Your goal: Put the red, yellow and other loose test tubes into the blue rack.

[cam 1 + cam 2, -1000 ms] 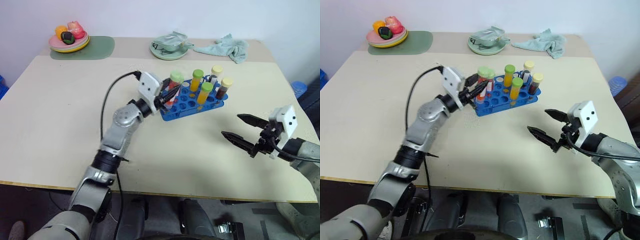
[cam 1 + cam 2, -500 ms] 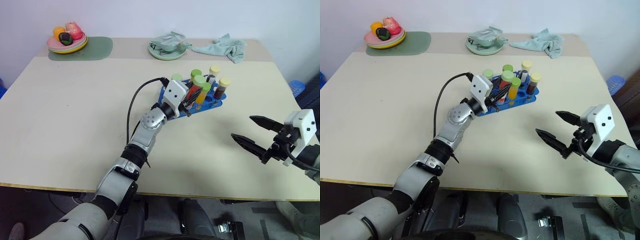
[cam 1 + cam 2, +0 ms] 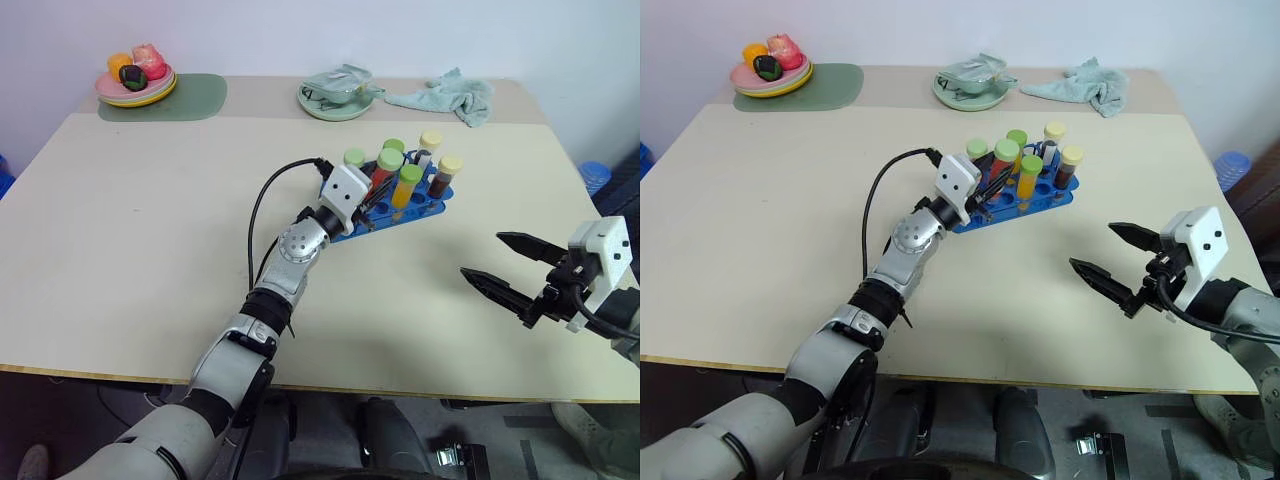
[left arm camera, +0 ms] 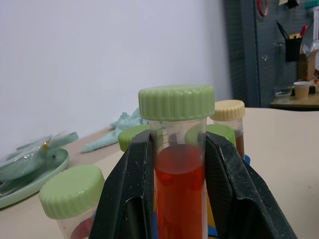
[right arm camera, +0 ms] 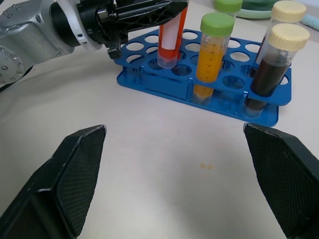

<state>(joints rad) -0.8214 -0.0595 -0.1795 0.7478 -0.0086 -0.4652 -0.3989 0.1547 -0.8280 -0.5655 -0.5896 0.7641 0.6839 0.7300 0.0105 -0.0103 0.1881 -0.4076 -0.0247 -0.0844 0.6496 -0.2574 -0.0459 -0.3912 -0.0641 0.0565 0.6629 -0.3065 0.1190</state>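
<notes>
Black, and spread wide with nothing between its two fingers, the right gripper [image 3: 505, 268] hangs over the near right part of the pale beige table [image 3: 150, 220], at about four o'clock from the rack and well apart from it.

At the table's middle, slightly toward the far side, stands the blue plastic rack [image 5: 209, 97] with its rows of round holes. The left gripper [image 4: 174, 199] reaches it from about eight o'clock and is clamped on a clear test tube of red liquid with a light green ribbed cap [image 4: 178, 164]; the tube's lower end is still above the holes in the rack's left part, and the tube leans a little. Just beside it, at three o'clock, a green-capped tube of orange-yellow liquid [image 5: 212, 52] stands upright in the rack. At the rack's right end stand two cream-capped tubes of dark brown liquid [image 5: 276, 59].

Along the far edge lie a crumpled pale green cloth [image 3: 450, 95] at one o'clock, a pale green dish [image 3: 340, 95] at twelve, and a plate of fruit [image 3: 137, 78] on a green mat at ten o'clock.
</notes>
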